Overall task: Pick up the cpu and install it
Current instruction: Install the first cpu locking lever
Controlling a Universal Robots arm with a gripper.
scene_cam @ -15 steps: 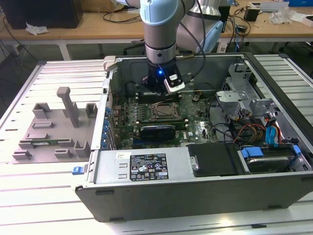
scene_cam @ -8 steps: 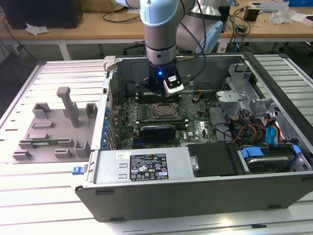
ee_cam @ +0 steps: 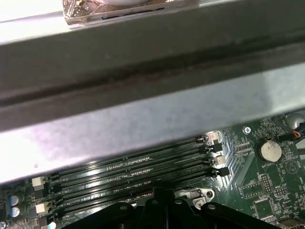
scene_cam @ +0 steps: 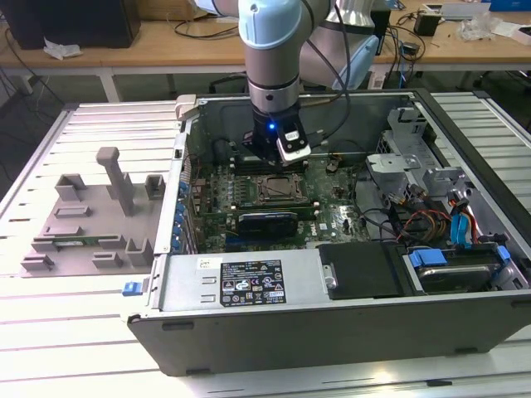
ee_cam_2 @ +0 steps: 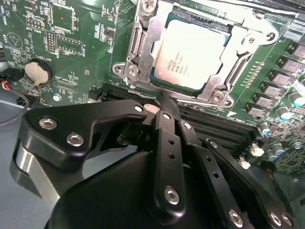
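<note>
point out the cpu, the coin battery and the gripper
cpu [ee_cam_2: 193, 55], second wrist view, middle of its silver top
coin battery [ee_cam_2: 33, 71], second wrist view, its round face
gripper [ee_cam_2: 164, 102], second wrist view, at its fingertips

The cpu [ee_cam_2: 193, 55] has a smooth, satin silver metal top, seated in a bright, shiny metal socket frame [ee_cam_2: 143, 52] on the glossy green motherboard [ee_cam_2: 81, 52]. The gripper [ee_cam_2: 164, 112] looks matt black with small polished screws. The computer case [scene_cam: 332, 327] is dull grey sheet metal.
</note>
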